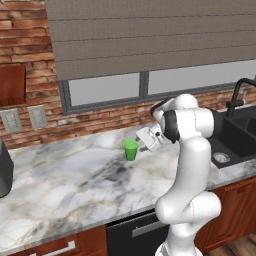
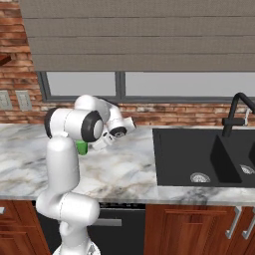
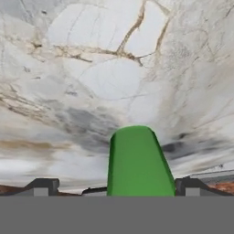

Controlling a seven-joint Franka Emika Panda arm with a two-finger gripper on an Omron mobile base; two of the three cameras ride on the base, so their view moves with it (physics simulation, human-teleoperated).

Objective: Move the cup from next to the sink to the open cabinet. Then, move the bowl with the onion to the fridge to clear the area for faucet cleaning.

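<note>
Marble countertop (image 1: 60, 185), white veined with grey and tan, runs beneath a brick wall (image 1: 25, 45) and a shaded window (image 1: 150, 45). At the gripper (image 3: 114, 185), two dark fingertips (image 3: 43, 185) stand spread wide on either side of the cup (image 3: 137, 164), released rather than clenched, with a gap visible between the left tip and the green wall in the hand view. That view looks along the tumbler's side, its far end pointing out over bare stone.

From the left base view the cup (image 1: 131, 149) stands upright on the counter, just beside the white hand (image 1: 150, 138), well back from the front edge and short of the wall. Open marble spreads to its left and toward the front lip. From the right base view only a sliver of the cup (image 2: 82, 147) shows behind the arm's elbow.

Further out, the sink (image 2: 199, 154) sits sunk into the counter to the robot's right, its near rim separated from the cup by a strip of stone; two silver drains show in its basins. A black faucet (image 2: 238, 112) arches at its back edge. Reddish-brown drawers (image 2: 199, 229) line the front below
</note>
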